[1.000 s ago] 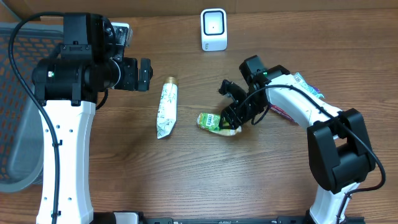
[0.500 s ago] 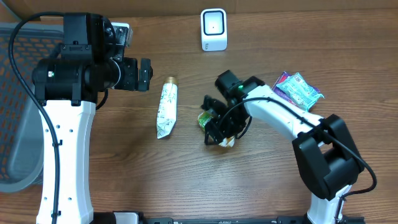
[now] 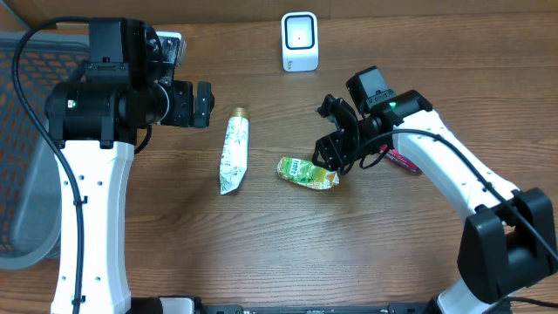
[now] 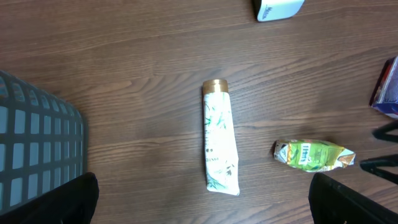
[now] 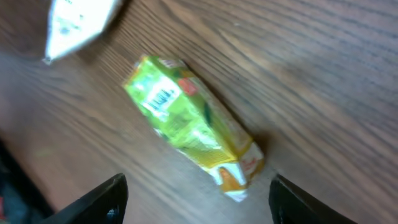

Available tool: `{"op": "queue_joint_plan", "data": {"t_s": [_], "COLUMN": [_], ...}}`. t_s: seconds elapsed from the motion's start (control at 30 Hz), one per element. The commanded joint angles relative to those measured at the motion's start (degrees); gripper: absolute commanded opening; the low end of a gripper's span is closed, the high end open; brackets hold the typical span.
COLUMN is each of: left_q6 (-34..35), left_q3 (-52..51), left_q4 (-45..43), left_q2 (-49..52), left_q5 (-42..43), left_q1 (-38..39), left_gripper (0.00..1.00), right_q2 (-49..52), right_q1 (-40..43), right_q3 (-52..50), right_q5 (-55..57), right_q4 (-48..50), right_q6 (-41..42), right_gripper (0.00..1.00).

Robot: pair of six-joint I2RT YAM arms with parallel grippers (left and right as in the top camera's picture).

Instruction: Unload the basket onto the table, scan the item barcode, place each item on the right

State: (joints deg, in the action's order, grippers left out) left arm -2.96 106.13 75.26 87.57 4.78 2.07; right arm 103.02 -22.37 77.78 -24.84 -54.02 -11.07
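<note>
Status: green snack packet (image 3: 307,172) lies flat on the surface (image 3: 288,253) near centre, not gripped. The right pincer (image 5: 198,190) is released, fingers (image 5: 102,199) spread wide, hovering just off the packet's 2 o'clock end in the overhead view. Its wrist view shows the packet lying diagonally ahead of the fingers, touching neither. A white patch at the packet's 9 o'clock end may be the barcode, but it's too blurred to confirm. The white tube (image 3: 234,150) sits at the packet's 9 o'clock, apart from it. The scanner (image 3: 299,41) stands at 12 o'clock, well apart. The left pincer (image 3: 205,105) is released and empty, at the tube's 10 o'clock. The grey basket (image 3: 26,201) is at the 9 o'clock edge.
</note>
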Motion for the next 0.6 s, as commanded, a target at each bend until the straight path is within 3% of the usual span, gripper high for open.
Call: {"op": "queue_joint_plan", "data": {"t_s": [0.0, 0.3, 0.37, 0.5, 0.57], "left_q6": [0.4, 0.4, 0.4, 0.4, 0.4], "left_q3": [0.5, 0.5, 0.5, 0.5, 0.5], "left_q4": [-0.1, -0.1, -0.1, -0.1, -0.1], "left_q2": [0.2, 0.2, 0.2, 0.2, 0.2], "left_q5": [0.6, 0.6, 0.6, 0.6, 0.6], "left_q1": [0.2, 0.2, 0.2, 0.2, 0.2], "left_gripper": [1.0, 1.0, 1.0, 1.0, 0.99], "right_q2": [2.4, 8.2, 9.5, 11.0, 11.3], "right_q1": [1.3, 1.6, 1.6, 1.6, 1.5], "right_q3": [-3.3, -5.4, -5.4, -5.4, -5.4], "right_q5": [-1.5, -8.3, -9.0, -11.0, -12.2], "right_q4": [1.7, 6.4, 6.4, 6.0, 5.7], "right_q6": [-11.1, -16.5, -16.4, -15.8, -15.8], "right_gripper": [0.73, 0.68, 0.63, 0.37, 0.34]}}
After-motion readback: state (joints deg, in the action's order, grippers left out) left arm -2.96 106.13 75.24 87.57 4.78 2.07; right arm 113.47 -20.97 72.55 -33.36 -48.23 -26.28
